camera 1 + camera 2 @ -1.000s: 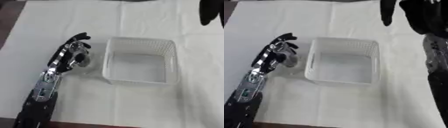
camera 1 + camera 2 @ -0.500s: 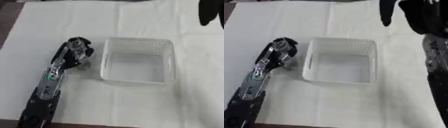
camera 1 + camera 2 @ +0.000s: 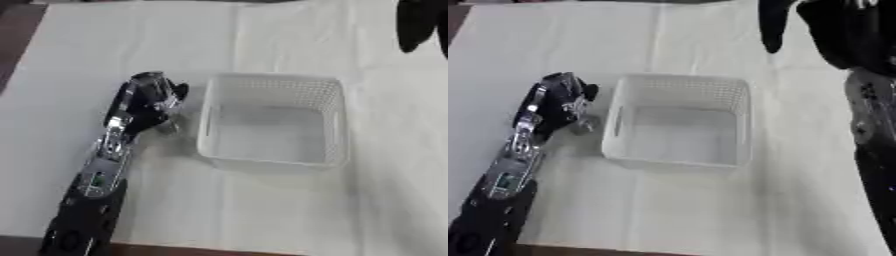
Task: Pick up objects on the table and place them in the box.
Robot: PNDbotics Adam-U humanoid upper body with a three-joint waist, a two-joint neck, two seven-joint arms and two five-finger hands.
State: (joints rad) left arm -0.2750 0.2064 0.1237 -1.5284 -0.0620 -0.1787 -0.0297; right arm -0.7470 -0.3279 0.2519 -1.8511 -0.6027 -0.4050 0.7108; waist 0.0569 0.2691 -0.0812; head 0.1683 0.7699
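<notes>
A white perforated plastic box [image 3: 273,81] stands in the middle of the white cloth, and nothing shows inside it. My left hand [image 3: 143,102] lies just left of the box with its fingers curled inward. A small grey object [image 3: 166,128] pokes out under those fingers, close to the box's left wall. Most of the object is hidden by the hand. My right hand [image 3: 833,24] hangs over the far right of the table with straight dark fingers [image 3: 769,26] pointing down and nothing in it.
The white cloth [image 3: 262,210] covers nearly the whole table. A strip of brown table [image 3: 16,45] shows at the far left. My right forearm [image 3: 872,125] runs down the right side.
My left hand's fingers have curled in from an outstretched pose, and the hand has edged toward the box's left wall. The right hand has stayed in place.
</notes>
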